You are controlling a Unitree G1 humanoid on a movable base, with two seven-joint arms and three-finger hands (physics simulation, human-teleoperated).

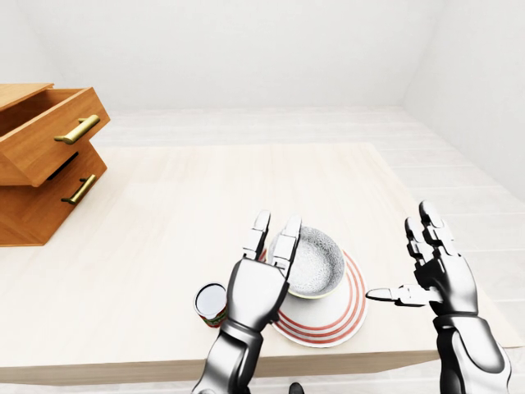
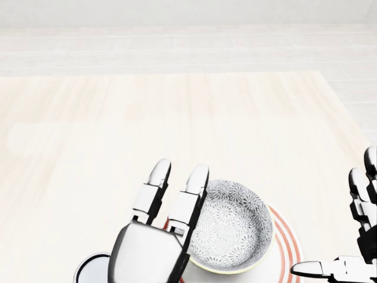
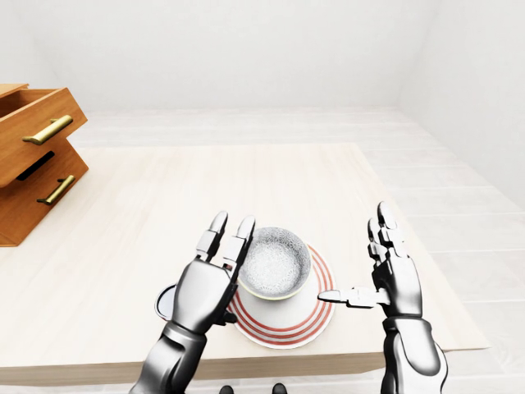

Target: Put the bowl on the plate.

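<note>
The bowl [image 1: 315, 263] sits on the red-ringed plate [image 1: 340, 316] near the table's [image 1: 205, 197] bottom edge in the left-eye view, with the left hand [image 1: 261, 279] open-fingered against its left rim and the right hand [image 1: 435, 267] spread open, apart.

The left hand [image 1: 264, 271] is smooth white plastic with dark joints; the bowl [image 2: 233, 233] just beside its fingers looks like glazed ceramic, finely patterned in grey inside; the plate [image 1: 344, 316] under it is smooth and white with red rings; the can [image 1: 211, 303] by its wrist has a shiny lid; the table [image 1: 164, 213] is pale matt wood; the right hand [image 1: 435, 267] looks alike; the drawer unit [image 1: 41, 164] is warm varnished wood with brass handles.
</note>
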